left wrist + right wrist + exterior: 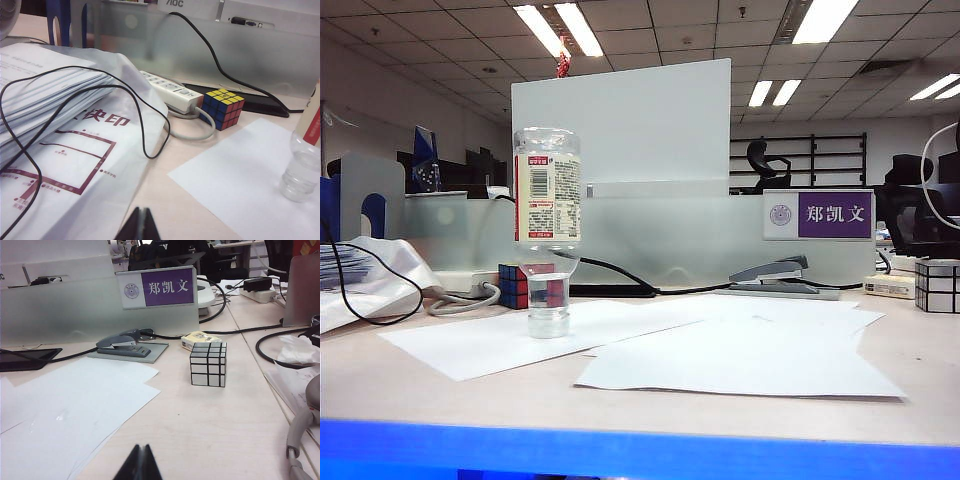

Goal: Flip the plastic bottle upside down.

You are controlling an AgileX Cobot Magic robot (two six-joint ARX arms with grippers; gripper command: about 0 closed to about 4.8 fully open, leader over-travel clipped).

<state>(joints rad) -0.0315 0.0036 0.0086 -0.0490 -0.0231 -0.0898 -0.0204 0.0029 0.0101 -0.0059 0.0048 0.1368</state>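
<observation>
The left gripper (139, 226) and the right gripper (139, 464) are each seen only in their own wrist views, fingertips pressed together and clenched on nothing, both held back at the near edge of the desk. The small clear plastic bottle with a cream-white printed label (548, 228) already stands inverted, resting on its neck on a white paper sheet (520, 340), just in front of a multicoloured puzzle cube (525, 285). The flip is judged done, so nothing further seems called for; the bottle stands well apart from the left gripper, and is absent from the right wrist view.
</observation>
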